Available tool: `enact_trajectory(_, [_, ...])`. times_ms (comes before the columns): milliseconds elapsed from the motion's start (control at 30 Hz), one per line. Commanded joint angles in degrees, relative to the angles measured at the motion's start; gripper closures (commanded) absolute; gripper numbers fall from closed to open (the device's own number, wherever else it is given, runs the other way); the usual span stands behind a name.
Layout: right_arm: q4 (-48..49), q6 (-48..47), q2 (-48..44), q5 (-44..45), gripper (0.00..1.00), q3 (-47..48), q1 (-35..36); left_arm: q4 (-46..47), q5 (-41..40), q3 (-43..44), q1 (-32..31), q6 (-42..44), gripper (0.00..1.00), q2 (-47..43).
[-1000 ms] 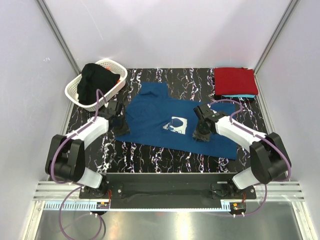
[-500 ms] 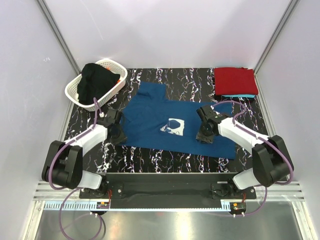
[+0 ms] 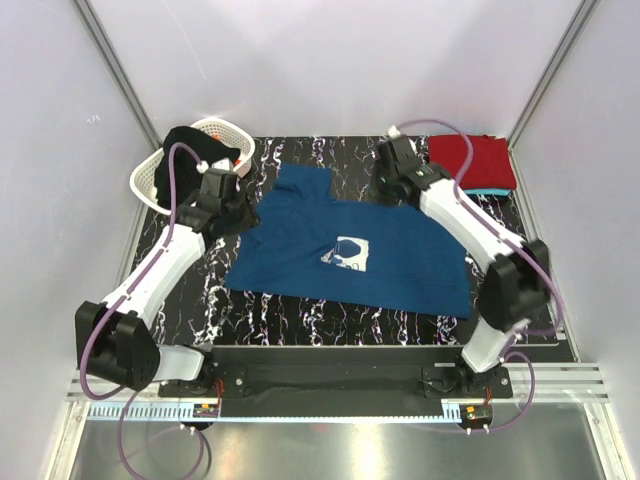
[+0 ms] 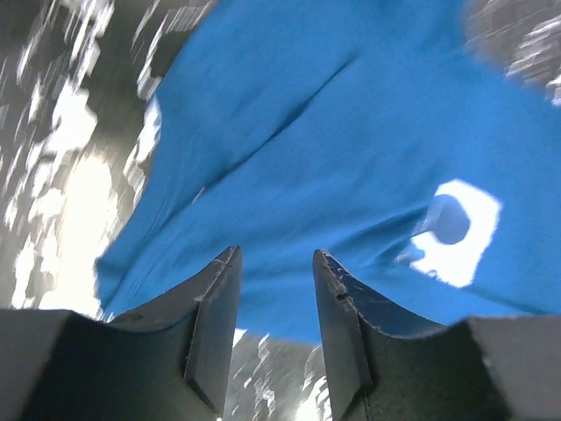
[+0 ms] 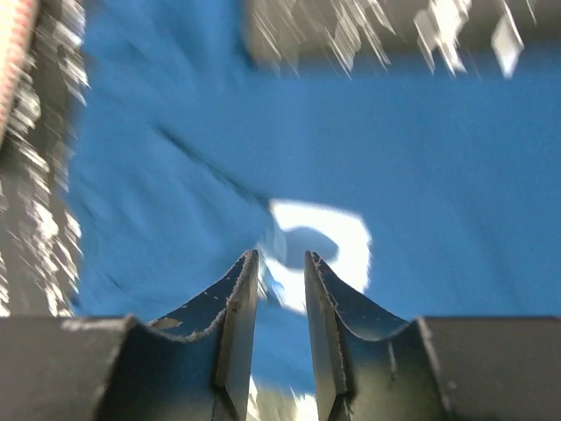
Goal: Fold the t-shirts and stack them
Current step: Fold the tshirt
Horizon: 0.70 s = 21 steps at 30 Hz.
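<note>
A navy blue t-shirt (image 3: 400,260) with a white chest print (image 3: 348,252) lies spread flat across the middle of the black marbled table (image 3: 300,320). My left gripper (image 3: 224,200) hovers above its left sleeve edge, open and empty. My right gripper (image 3: 393,175) hangs over the shirt's back edge, right of the collar, its jaws slightly apart and empty. The left wrist view looks down on the shirt (image 4: 351,132) and print (image 4: 451,232) past the gripper (image 4: 276,259). The right wrist view shows the gripper (image 5: 280,257) above the print (image 5: 320,241). A folded red t-shirt (image 3: 470,158) rests on a turquoise one (image 3: 488,190) at the back right.
A white lattice basket (image 3: 148,175) holding dark cloth (image 3: 195,145) stands at the back left corner, close behind my left arm. White walls enclose the table on three sides. Both arm bases sit at the near edge.
Both arms have lifted off the shirt and swung toward the back of the table. Both sets of jaws have widened. The shirt lies in about the same place and shape as before.
</note>
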Motion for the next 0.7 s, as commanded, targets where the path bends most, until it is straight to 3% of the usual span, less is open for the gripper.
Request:
enact_trajectory(0, [5.6, -6.67, 12.09, -1.7, 0.65, 12.43, -0.22, 4.53, 6.38, 3.57, 0.21, 5.56, 0.56, 3.22])
enact_trajectory(133, [6.39, -9.21, 25.3, -4.59, 0.63, 30.68, -0.22, 5.77, 10.35, 2.61, 0.38, 7.23, 0.56, 4.19])
enact_trajectory(333, [6.04, -13.08, 44.03, -6.52, 0.62, 52.84, -0.4, 6.73, 9.92, -1.0, 1.0, 9.17, 0.56, 2.35])
enact_trajectory(533, [6.47, -13.88, 56.34, -5.13, 0.58, 65.61, -0.75, 7.88, 13.08, -1.97, 1.35, 9.43, 0.56, 2.08])
enact_trajectory(667, [9.2, -12.39, 60.57, -3.72, 0.5, 67.74, -1.19, 8.05, 12.99, -1.88, 1.44, 10.05, 0.55, 1.99])
